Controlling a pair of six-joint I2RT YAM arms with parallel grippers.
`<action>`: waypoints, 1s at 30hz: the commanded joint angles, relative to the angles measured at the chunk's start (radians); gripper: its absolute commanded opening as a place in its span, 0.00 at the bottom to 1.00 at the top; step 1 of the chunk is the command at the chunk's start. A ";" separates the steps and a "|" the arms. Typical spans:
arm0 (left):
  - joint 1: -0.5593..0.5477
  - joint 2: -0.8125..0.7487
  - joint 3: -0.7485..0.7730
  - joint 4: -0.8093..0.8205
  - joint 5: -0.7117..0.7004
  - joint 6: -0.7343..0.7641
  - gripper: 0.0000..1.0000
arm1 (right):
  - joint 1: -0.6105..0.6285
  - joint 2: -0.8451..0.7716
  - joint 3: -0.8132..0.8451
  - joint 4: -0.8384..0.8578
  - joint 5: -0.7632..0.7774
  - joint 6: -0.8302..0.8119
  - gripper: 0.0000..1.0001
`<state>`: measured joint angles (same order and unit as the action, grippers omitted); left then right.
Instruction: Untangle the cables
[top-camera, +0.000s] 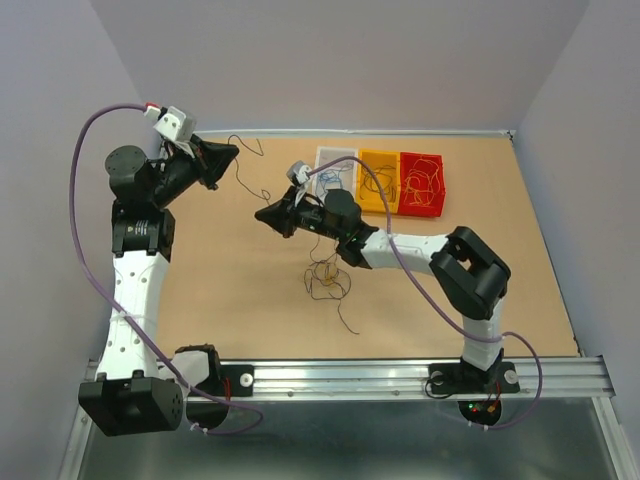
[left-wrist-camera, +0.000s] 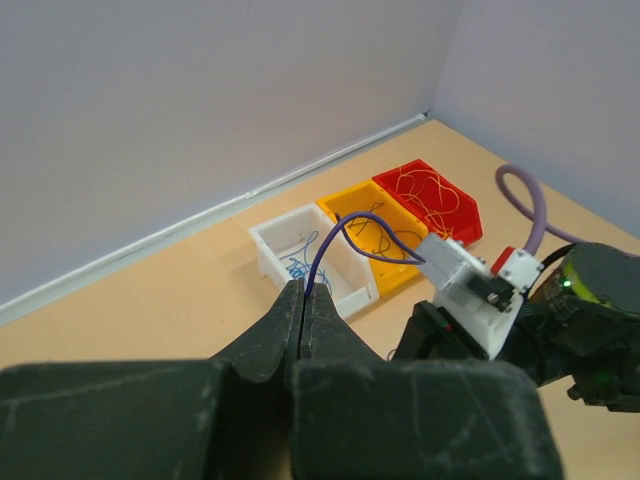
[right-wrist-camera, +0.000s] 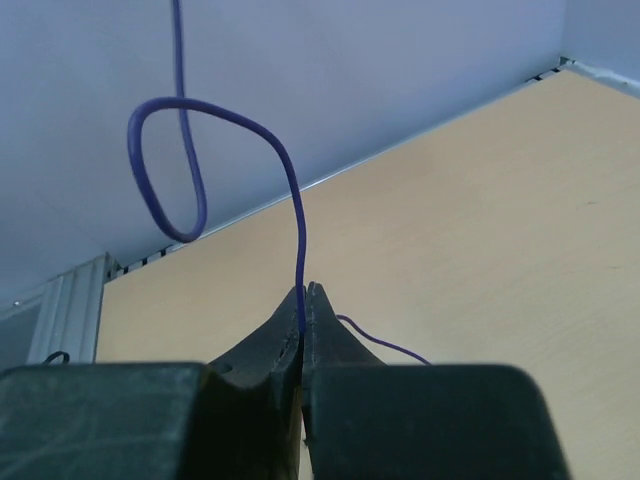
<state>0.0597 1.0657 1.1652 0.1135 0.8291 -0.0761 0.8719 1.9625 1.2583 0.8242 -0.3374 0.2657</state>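
Observation:
A thin blue cable (left-wrist-camera: 318, 256) runs through the air between my two grippers. The left gripper (left-wrist-camera: 304, 290) is shut on one end of it, near the back left of the table (top-camera: 236, 151). The right gripper (right-wrist-camera: 304, 292) is shut on the other end, from which the blue cable (right-wrist-camera: 301, 240) rises and curls into a loop. In the top view the right gripper (top-camera: 260, 214) points left, a short way from the left one. A small tangle of dark and yellow-orange cables (top-camera: 326, 281) lies on the table below the right forearm.
Three bins stand in a row at the back: a white bin (top-camera: 336, 158) with blue strands, an orange bin (top-camera: 378, 196), and a red bin (top-camera: 444, 190) with yellow-orange strands. The right wrist's white camera block (left-wrist-camera: 462, 285) sits close in front of the left gripper.

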 joint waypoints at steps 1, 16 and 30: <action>-0.003 0.022 -0.010 0.041 -0.039 0.016 0.00 | 0.009 -0.178 -0.004 -0.067 -0.047 0.093 0.01; -0.050 0.146 -0.125 0.170 -0.079 0.036 0.00 | 0.016 -0.191 0.091 -0.735 0.840 0.083 0.00; -0.150 0.109 -0.173 0.192 -0.093 0.081 0.00 | 0.030 -0.428 -0.140 -0.516 0.430 0.072 0.00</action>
<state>-0.0761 1.2194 1.0000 0.2424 0.7013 -0.0223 0.9184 1.5528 1.1286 0.2901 -0.0948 0.3771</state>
